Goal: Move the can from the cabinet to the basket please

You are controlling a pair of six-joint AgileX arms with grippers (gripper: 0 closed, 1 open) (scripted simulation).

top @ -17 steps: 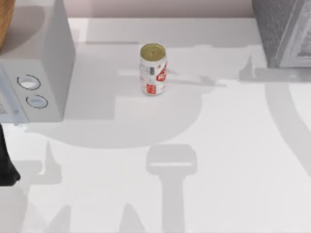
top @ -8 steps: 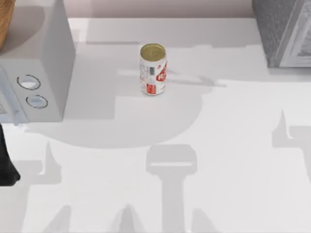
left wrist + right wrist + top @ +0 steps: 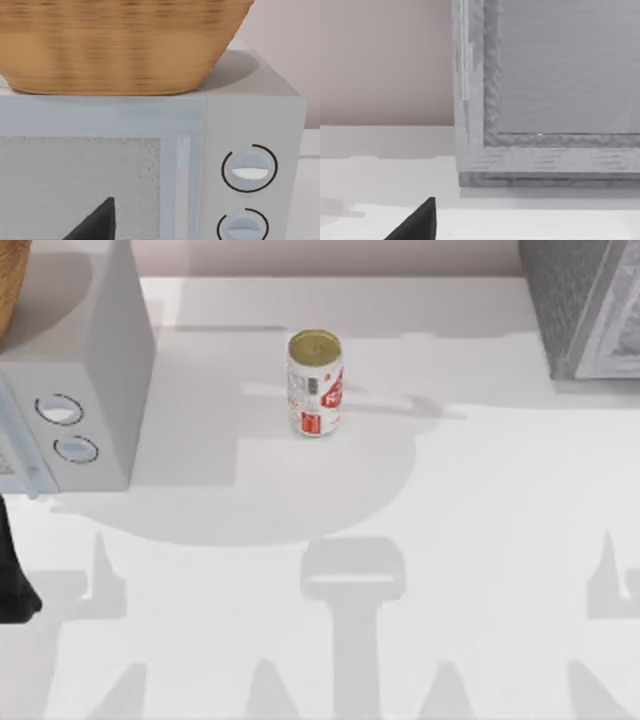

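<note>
While I watch from above, the can (image 3: 315, 385) stands upright mid-table, red label unreadable, well apart from the cabinet (image 3: 585, 300) and basket (image 3: 12, 280). Grippers' fingers: I cannot tell.

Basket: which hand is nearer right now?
Left, probably. The left hand faces the dial box that carries the basket, at the table's left. The right hand faces the cabinet at the table's right.
</note>
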